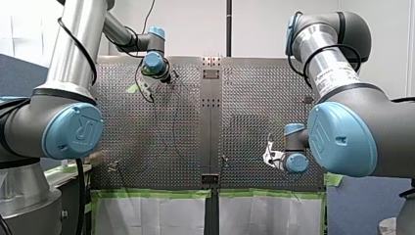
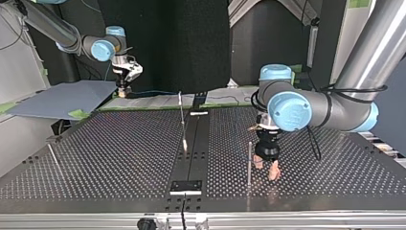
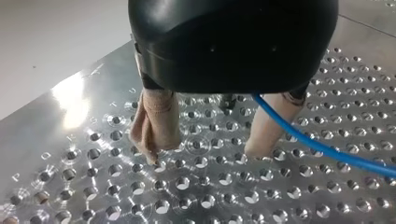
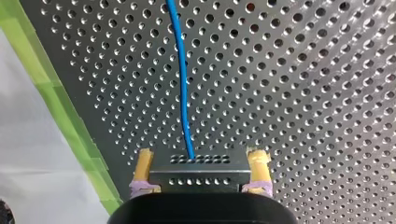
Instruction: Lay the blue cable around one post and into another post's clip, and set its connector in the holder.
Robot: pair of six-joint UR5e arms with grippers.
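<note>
At my left gripper [image 3: 204, 154]: spread wide, holding nothing, beige pads [image 3: 156, 121] tips down at the perforated table [image 3: 187, 196]. Past one pad and off across the holes, the blue cable [image 3: 327, 151]. Just beside this gripper in the top view, a thin upright post [image 2: 249, 163]. At my right gripper [image 4: 201, 156]: closed wide on the grey connector [image 4: 198, 175], clamped between yellow pads [image 4: 258, 163], near the green tape [image 4: 70, 121] along the table's edge. Straight ahead from the connector, the cable again, lying over the table.

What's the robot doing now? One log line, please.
left gripper: open above table | right gripper: shut on connector | blue cable: leads from connector across table
</note>
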